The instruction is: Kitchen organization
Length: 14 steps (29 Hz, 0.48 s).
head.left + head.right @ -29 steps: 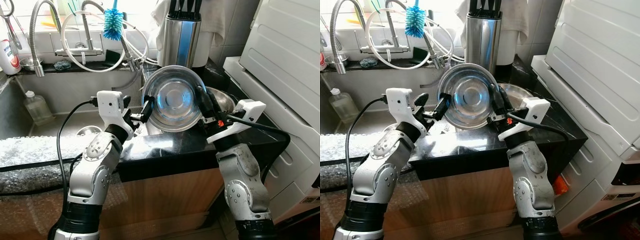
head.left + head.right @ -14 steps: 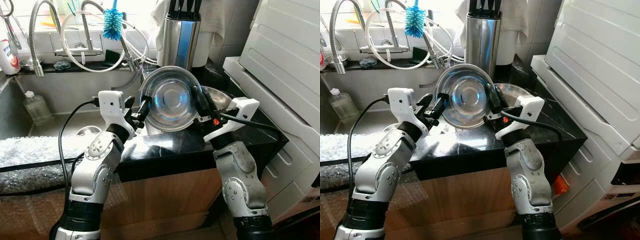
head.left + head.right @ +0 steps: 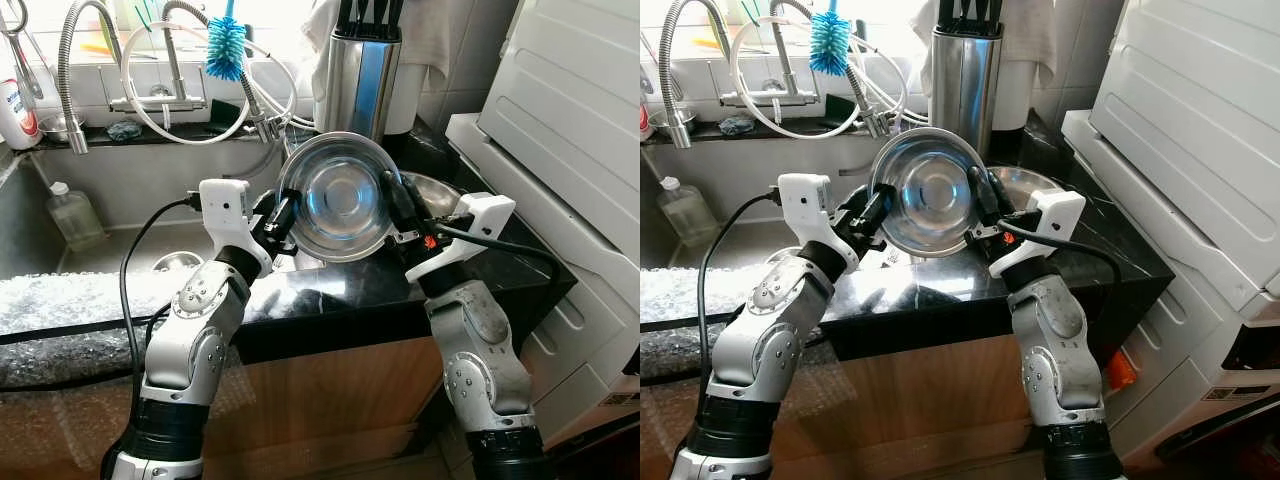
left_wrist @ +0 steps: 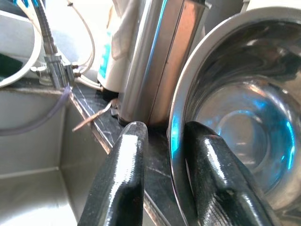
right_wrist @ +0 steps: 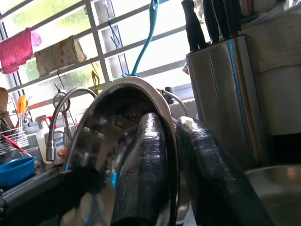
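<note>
Left gripper (image 3: 283,212) now on bowl (image 3: 340,196) rim.

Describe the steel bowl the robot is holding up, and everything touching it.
The steel bowl is round, shiny metal with a flat base ring and rolled rim. It is held on edge above the black counter, its hollow facing the camera. The left claw is open around its left rim, the right claw pinches its right rim, one finger inside and one outside.
</note>
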Motion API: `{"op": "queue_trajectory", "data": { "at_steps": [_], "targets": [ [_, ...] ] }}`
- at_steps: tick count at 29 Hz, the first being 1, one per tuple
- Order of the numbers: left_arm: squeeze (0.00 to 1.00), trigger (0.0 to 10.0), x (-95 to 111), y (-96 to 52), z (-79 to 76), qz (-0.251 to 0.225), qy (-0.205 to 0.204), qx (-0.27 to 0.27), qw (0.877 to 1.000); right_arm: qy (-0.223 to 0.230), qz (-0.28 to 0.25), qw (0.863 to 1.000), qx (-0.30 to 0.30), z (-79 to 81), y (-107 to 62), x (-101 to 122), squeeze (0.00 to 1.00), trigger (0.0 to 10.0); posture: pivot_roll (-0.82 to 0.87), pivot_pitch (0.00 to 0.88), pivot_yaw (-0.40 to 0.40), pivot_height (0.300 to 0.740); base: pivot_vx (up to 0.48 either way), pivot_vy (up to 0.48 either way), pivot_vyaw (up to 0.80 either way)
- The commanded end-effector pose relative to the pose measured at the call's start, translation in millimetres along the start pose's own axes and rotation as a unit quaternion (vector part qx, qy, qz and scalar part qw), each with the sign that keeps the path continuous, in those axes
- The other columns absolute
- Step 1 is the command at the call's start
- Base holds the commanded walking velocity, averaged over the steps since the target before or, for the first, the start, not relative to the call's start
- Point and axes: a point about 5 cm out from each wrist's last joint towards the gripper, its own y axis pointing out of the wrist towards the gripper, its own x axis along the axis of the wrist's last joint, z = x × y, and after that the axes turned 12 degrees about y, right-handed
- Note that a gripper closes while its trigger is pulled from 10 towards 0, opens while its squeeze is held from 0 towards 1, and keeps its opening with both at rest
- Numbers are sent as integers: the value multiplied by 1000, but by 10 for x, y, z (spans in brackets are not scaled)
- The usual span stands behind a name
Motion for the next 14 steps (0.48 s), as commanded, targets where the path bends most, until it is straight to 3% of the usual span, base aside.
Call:
{"op": "queue_trajectory", "data": {
  "at_steps": [1,14],
  "targets": [
    [0,0,22,-15,141,-3,9,35,999,-9,-19,1000,-19,-95,-9,113,1000,10000,-127,0,-70,740,0,0,0],
    [0,0,16,-14,144,-3,9,37,999,9,-33,999,-14,-76,13,149,1000,10000,-126,0,-69,740,0,0,0]
  ]
}}
